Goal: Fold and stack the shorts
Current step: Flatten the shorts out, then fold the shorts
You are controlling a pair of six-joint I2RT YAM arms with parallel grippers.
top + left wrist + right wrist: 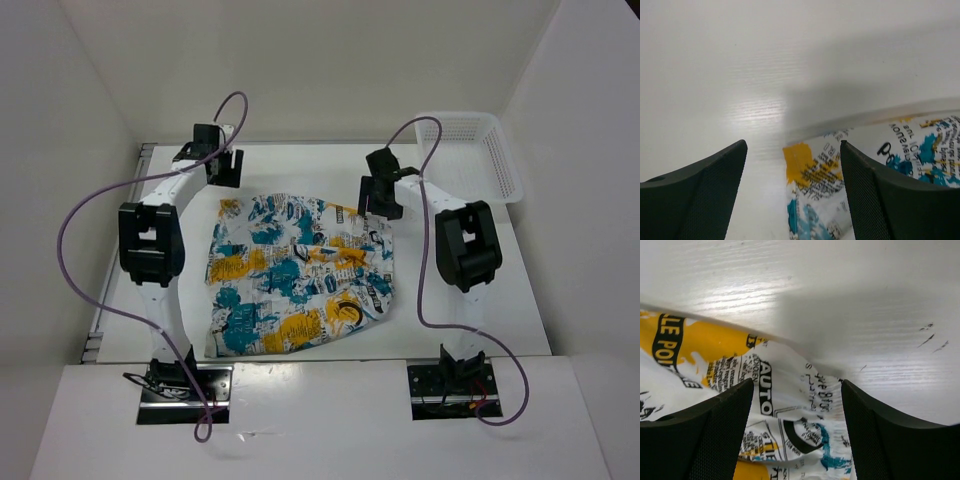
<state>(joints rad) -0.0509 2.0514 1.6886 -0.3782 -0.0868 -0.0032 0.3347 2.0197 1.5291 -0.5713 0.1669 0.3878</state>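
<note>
The shorts (295, 272), white with teal, yellow and black print, lie spread flat on the white table between the two arms. My left gripper (224, 166) is open above the far left corner of the shorts (815, 172), which shows between its fingers (875, 195). My right gripper (380, 195) is open above the far right corner of the shorts (800, 410), with crumpled printed fabric between its fingers (715, 435). Neither gripper holds the fabric.
A white plastic mesh basket (470, 155) stands at the far right corner of the table (300, 170). White walls close in the back and both sides. Purple cables loop off both arms.
</note>
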